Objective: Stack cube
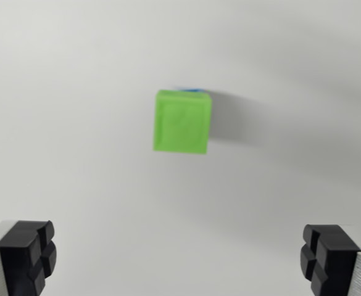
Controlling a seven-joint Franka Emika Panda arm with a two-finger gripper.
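One blurred green cube (182,121) all but hides a blue sliver (192,90) behind; the claw (180,262) gapes wide, empty.

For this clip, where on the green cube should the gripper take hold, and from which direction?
Grip the green cube across its two flat side faces, those facing the wrist view's left and right, coming straight down from above. Its edges sit nearly square to the open gripper, whose fingers are spread wider than the cube. A blue sliver shows at its far edge, probably something underneath, so a mid-height grip seems safest.
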